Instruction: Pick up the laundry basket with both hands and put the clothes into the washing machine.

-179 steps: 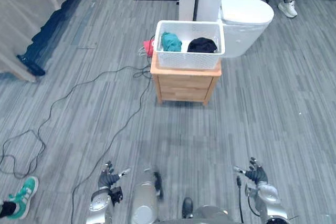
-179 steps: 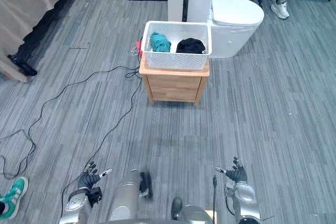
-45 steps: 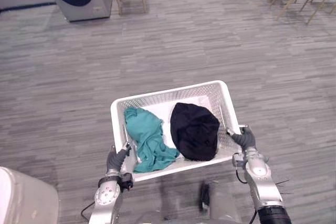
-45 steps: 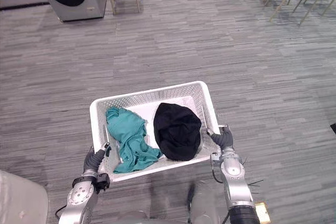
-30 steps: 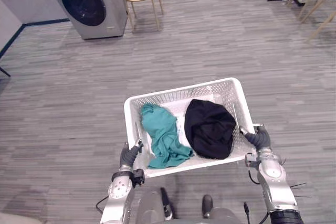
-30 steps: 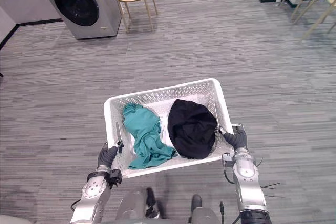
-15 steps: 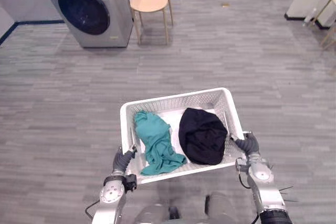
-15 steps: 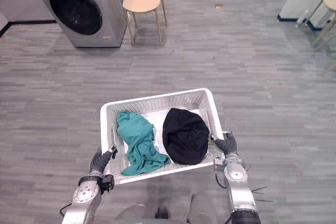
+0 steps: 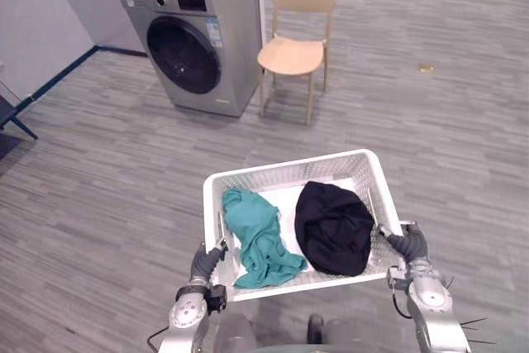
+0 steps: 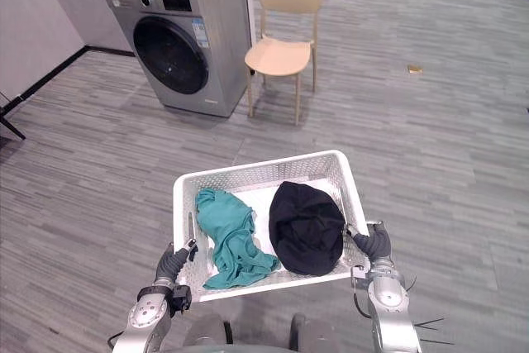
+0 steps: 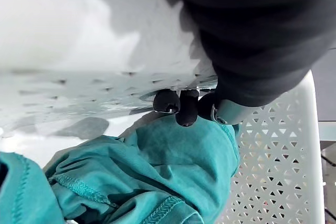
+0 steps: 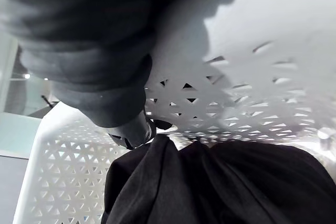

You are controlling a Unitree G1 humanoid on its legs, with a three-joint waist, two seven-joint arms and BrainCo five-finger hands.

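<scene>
Left hand [image 9: 203, 264] and right hand [image 9: 409, 245] stay curled over the laundry basket [image 9: 281, 178], teal garment [image 9: 256, 233] and black garment [image 9: 333, 227] inside. The washing machine [image 9: 194, 43], at eleven o'clock, now shows closer; loading comes next.

Perforated plastic basket [image 9: 285, 175], matt metal washing machine [image 9: 235, 39]

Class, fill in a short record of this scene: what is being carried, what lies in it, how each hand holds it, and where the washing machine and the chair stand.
carried: white laundry basket, held between both hands
contents: teal garment on the robot's left side, black garment on its right side
left hand: curled over the basket's left rim
right hand: curled on the basket's right rim
washing machine: ahead and to the left, round door shut
chair: right beside the machine, on its right
</scene>
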